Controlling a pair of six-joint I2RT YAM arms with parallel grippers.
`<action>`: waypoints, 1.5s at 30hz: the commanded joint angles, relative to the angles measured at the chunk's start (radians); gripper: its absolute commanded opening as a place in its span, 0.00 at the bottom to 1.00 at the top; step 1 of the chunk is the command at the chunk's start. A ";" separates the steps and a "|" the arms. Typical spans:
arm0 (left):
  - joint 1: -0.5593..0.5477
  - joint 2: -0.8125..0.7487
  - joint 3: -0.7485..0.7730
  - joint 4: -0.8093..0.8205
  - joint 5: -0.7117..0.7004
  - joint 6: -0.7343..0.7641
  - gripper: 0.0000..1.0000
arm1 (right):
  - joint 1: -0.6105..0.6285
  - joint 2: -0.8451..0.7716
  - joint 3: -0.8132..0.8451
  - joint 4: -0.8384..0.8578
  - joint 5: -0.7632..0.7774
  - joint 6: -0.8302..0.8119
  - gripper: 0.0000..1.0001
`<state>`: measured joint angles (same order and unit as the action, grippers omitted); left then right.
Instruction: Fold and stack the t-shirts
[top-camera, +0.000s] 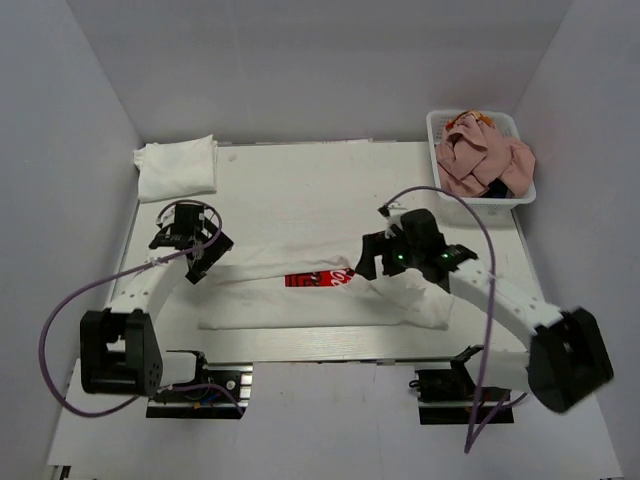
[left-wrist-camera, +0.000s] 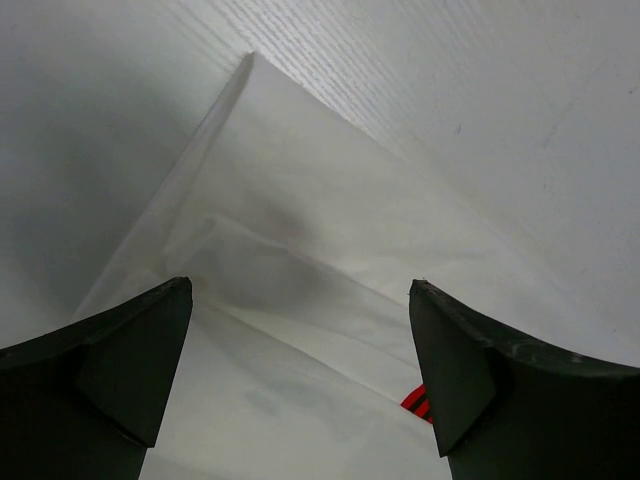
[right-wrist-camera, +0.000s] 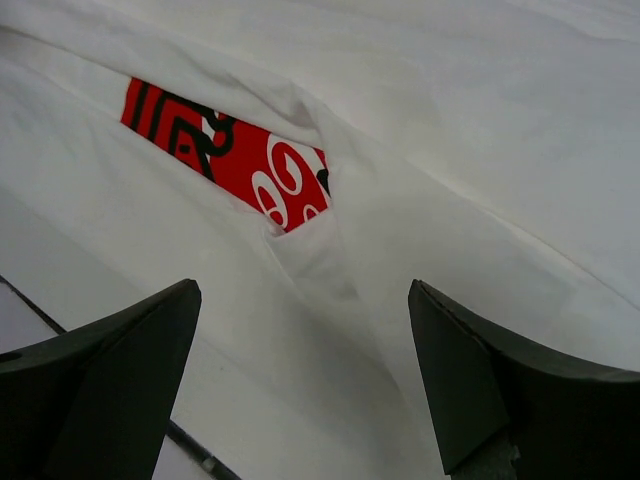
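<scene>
- The white table (top-camera: 300, 180) is walled in on the left, back and right; bare top lies open across its far middle, between the two far corners
- A white t-shirt (top-camera: 270, 305) with a red Coca-Cola print (top-camera: 318, 279) lies at the near middle, folded into a long band running left to right between the arms, its lower edge close to the table's near edge; only a strip of the print shows in a gap of the fold, and the right end is rumpled
- A white mesh basket (top-camera: 480, 207) sits in the far right corner, heaped with a crumpled pink shirt (top-camera: 480, 160) and a bit of navy cloth (top-camera: 497, 187) at its near side
- Plain white folded shirts (top-camera: 177, 168) lie stacked in the far left corner
- The left gripper (left-wrist-camera: 300, 283) is over the band's left end, jaws wide apart, holding nothing
- The right gripper (right-wrist-camera: 303, 285) is over the cloth beside the print, jaws wide apart, holding nothing
</scene>
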<state>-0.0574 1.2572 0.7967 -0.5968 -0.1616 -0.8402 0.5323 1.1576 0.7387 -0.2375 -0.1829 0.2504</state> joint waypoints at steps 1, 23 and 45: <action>-0.019 0.066 0.052 0.087 0.069 0.059 0.99 | 0.060 0.173 0.075 0.185 -0.072 -0.071 0.90; -0.061 0.045 0.064 0.055 0.030 0.090 0.99 | 0.193 0.660 0.349 0.354 0.011 -0.197 0.90; -0.061 0.067 0.091 0.077 0.007 0.108 0.99 | 0.322 0.344 -0.018 0.336 0.008 -0.131 0.90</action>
<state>-0.1146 1.3346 0.8734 -0.5377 -0.1421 -0.7513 0.8402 1.5223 0.7666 0.1024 -0.1612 0.1013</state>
